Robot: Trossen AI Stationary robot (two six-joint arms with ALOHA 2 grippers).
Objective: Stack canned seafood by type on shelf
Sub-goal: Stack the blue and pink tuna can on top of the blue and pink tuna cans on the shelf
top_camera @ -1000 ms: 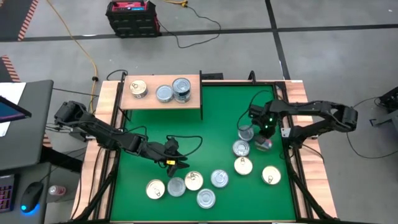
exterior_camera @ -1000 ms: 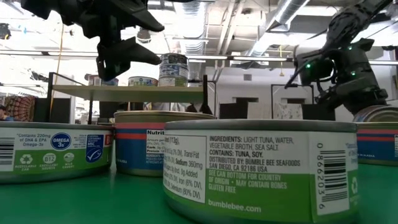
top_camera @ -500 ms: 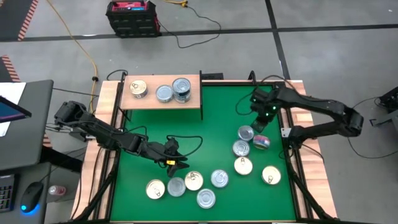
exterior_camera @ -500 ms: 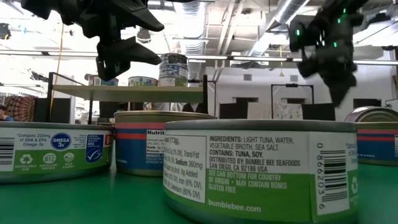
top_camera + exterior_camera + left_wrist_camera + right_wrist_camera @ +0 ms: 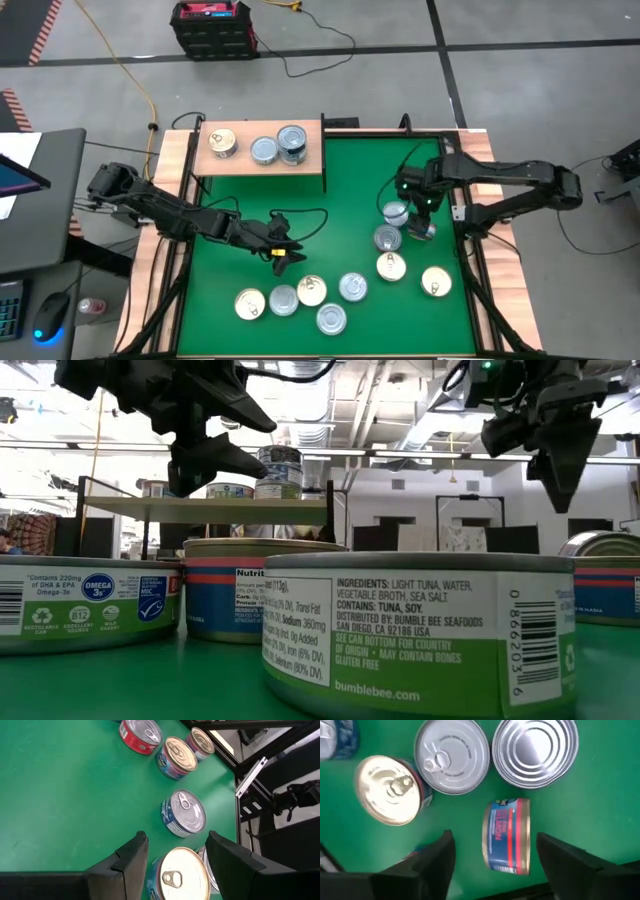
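**Tin stock: right claw released, one tin left on its side**

Changes since a second ago:
- The right gripper was shut, low at the side-lying tin. It has lifted and sprung open, and now hovers over the right half of the green mat.
- The left gripper has edged slightly toward the mat's middle. Its fingers are parted, as before, and hold nothing.
- No tin has changed place.

What each view adds for you:
- The right wrist view alone shows the small round tin with the blue-and-red label lying on its edge between the spread fingers, with green showing on both sides.
- That view also shows a neighbouring silver tin turned ribbed base up, next to a silver pull-tab tin and a gold-lidded tin.
- The low view shows the left gripper raised well clear of the mat. It also shows one shelf stack standing taller than the tin beside it.
- The left wrist view shows only tins on the mat ahead of the fingers.

Your count from the high view:
- Flat light-wood shelf board, at the mat's far left corner: three tin tops, one gold and two silver.
- Mat: ten tins, made up of four gold-lidded, five silver-faced and one on its side.
- Arms: two.
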